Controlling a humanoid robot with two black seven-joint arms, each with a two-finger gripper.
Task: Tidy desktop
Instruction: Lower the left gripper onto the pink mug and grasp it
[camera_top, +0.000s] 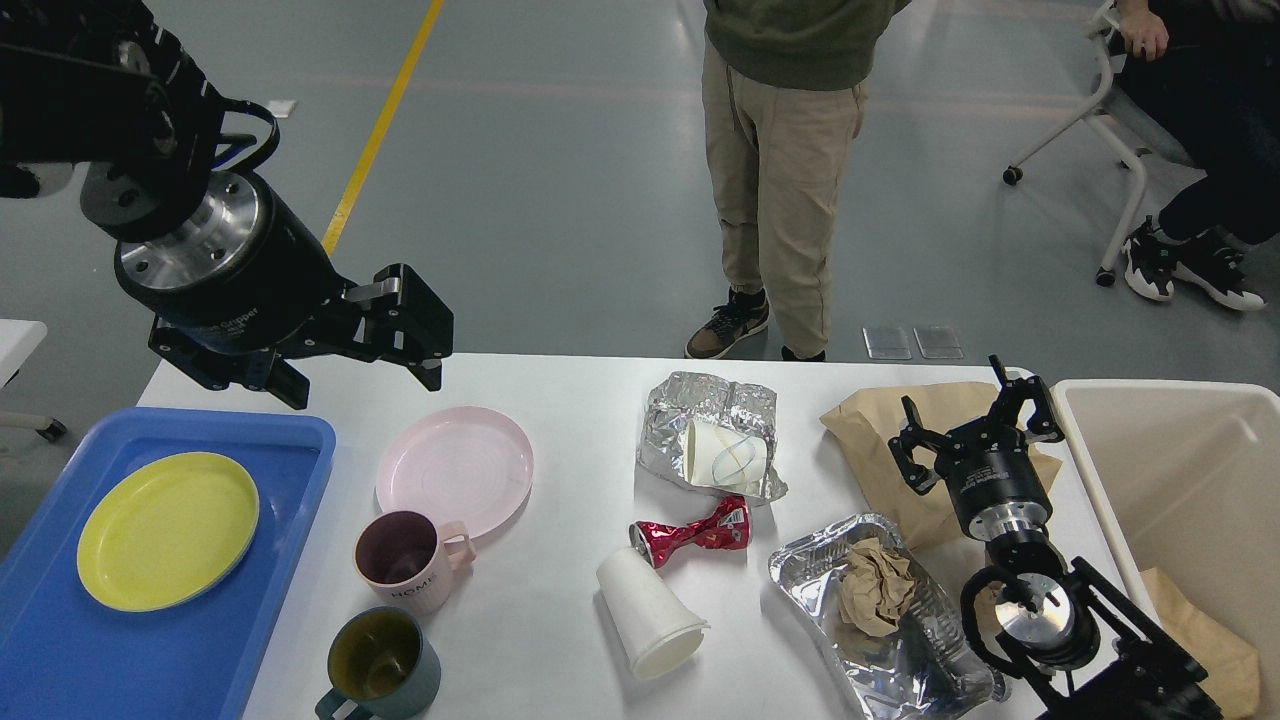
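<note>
Left tool (365, 375) spread wide, empty, above desktop (560, 620), right tool (975, 425) likewise

I count two plates: a yellow one (167, 530) and a pink one (454, 470). Two mugs, pink (405, 560) and dark green (380, 662). Two paper cups, one lying loose (648, 612), one on crumpled foil (724, 454). One crushed red can (690, 531), one foil tray (880, 620), one brown paper bag (880, 440), one blue tray (150, 640), one beige bin (1180, 480).
</note>
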